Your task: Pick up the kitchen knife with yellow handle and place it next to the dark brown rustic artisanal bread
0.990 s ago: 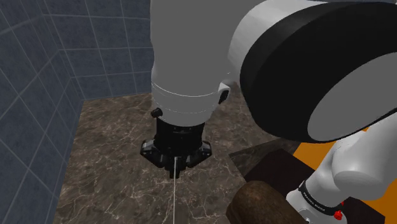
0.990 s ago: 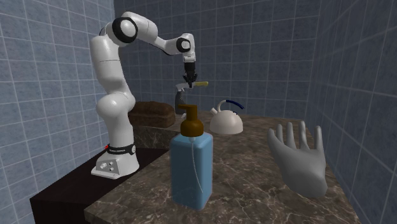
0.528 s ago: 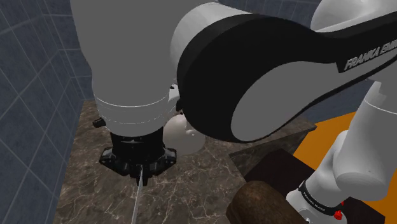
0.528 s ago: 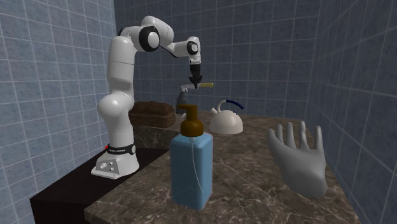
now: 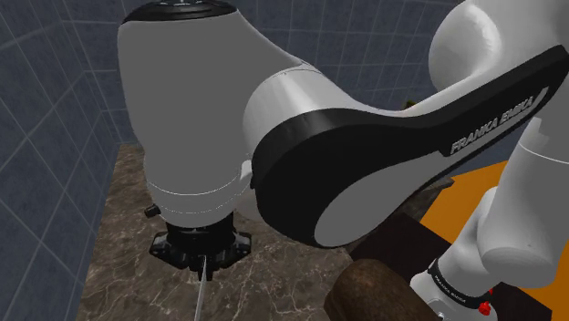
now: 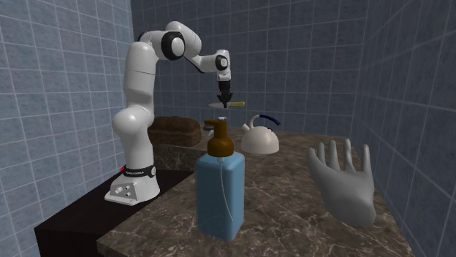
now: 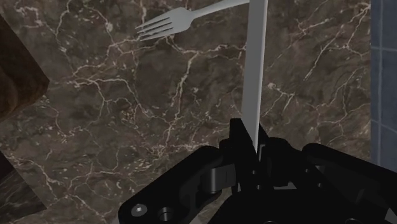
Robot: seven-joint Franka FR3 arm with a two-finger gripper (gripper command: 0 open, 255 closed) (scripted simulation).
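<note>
In the shoulder view the white arm [image 5: 301,137] blocks most of the scene. Below it the black gripper [image 5: 202,255] hangs over the dark marble counter [image 5: 118,264], and the kitchen knife [image 5: 201,287] shows merely as a thin grey sliver running down from the fingers to the picture's lower edge; its handle is hidden. The dark brown bread loaf [image 5: 378,292] is cut off at the lower right, in front of the robot's base.

In the second exterior view the gripper [image 6: 223,101] holds the knife [image 6: 237,104] level in the air above the far end of the counter, its yellow handle sticking out to the view's right. The bread [image 6: 175,130] lies beyond the robot's base, well apart from the knife. A blue soap dispenser [image 6: 219,186] stands in the foreground and covers what is under the gripper; a white kettle [image 6: 259,137] and a grey glove [image 6: 343,182] sit further right.

In the wrist view the fingers of the gripper [image 7: 257,149] are clamped narrowly on the knife, whose grey blade [image 7: 254,70] runs away from them; the handle is out of sight. A fork [image 7: 172,22] lies on the marble beside the blade's far part.
</note>
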